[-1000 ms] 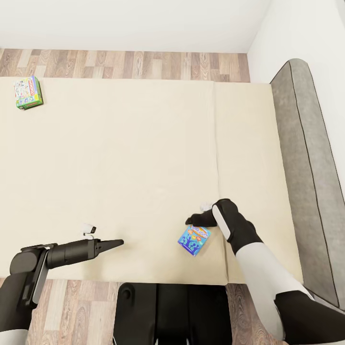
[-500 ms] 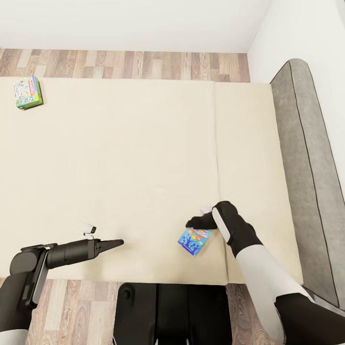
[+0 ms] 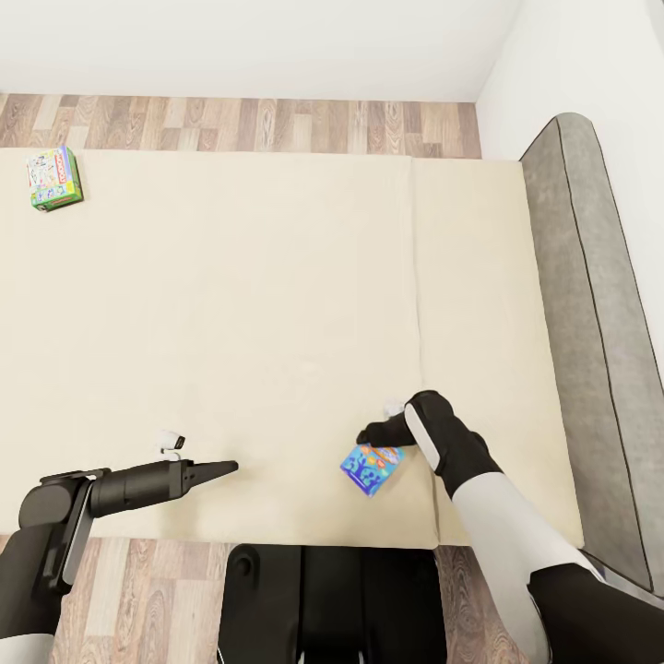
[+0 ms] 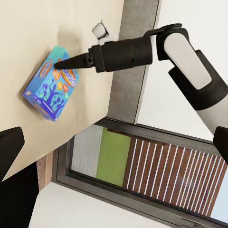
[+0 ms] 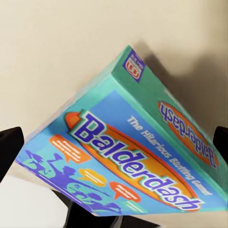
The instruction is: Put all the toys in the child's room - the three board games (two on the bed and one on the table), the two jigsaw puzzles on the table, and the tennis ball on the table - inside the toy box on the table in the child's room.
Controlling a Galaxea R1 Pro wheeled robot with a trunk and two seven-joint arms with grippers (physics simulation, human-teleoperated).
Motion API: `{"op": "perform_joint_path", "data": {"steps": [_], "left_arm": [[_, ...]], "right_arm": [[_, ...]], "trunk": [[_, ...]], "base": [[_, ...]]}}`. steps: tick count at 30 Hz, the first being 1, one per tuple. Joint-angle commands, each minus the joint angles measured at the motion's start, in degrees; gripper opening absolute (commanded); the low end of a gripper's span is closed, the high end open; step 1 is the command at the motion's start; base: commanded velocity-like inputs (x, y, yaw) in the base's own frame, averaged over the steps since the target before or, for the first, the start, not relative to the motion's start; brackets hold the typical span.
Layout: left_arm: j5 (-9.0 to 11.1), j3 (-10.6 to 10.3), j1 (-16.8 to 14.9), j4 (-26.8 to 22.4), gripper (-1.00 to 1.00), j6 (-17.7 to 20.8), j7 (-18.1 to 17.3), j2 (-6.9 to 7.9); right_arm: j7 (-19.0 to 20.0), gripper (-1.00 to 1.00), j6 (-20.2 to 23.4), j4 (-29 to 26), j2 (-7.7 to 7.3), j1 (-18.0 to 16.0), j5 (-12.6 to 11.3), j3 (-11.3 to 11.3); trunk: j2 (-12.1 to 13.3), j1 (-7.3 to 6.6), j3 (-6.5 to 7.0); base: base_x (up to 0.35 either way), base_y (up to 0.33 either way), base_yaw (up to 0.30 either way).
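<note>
A wide beige bed (image 3: 240, 341) with a grey headboard (image 3: 590, 323) along its right end spreads below the robot, wood-plank floor (image 3: 240, 124) beyond its far edge. The right arm (image 3: 489, 516) reaches in over the near edge, and its right gripper (image 3: 373, 432) sits at the far end of a small blue board game (image 3: 372, 468) lying close to that edge, beside the seam in the mattress. In the right wrist view the box (image 5: 137, 152) lies between two dark fingertips (image 5: 9, 145) at the frame's sides, so the jaws stand apart around it and are not yet clamped. The left gripper (image 3: 221, 468) hovers over the near edge well to the left, its jaws wide open, holding nothing.

The step in hand appears to be picking up the first of the two games on the bed. The next move likely calls for lowering the fingers around the box's narrow sides and squeezing before lifting, then carrying it off to the toy box.

The box is blue and teal, lettered "Balderdash" in purple on an orange oval, and appears tilted, one edge raised. A second game (image 3: 53, 178), green-edged with a white top, rests near the bed's far left corner, well apart from both arms.
</note>
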Motion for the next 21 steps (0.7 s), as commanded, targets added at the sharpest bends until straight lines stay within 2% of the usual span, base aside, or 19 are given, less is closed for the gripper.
{"op": "perform_joint_path", "data": {"steps": [1,7,12,21], "left_arm": [[0.0,0.0,0.0,0.0,1.00,0.6,-0.2,0.01],[0.0,0.0,0.0,0.0,1.00,0.6,-0.2,0.01],[0.0,0.0,0.0,0.0,1.00,0.6,-0.2,0.01],[0.0,-0.1,0.0,0.0,1.00,0.6,-0.1,0.01]], "right_arm": [[-0.1,1.00,0.2,0.1,-0.02,0.0,-0.2,0.1],[-0.2,1.00,0.2,0.2,-0.08,-0.1,-0.1,0.2],[-0.2,1.00,0.2,0.3,-0.99,-0.2,0.1,0.7],[-0.1,1.00,0.2,0.3,-2.22,-0.2,0.2,4.7]], "trunk": [[-0.1,0.03,-0.06],[-0.1,0.03,-0.06],[-0.1,0.03,-0.06],[-0.1,0.03,-0.06]], "base": [[0.000,0.000,0.000],[0.000,0.000,0.000],[0.000,0.000,0.000],[0.000,0.000,0.000]]}}
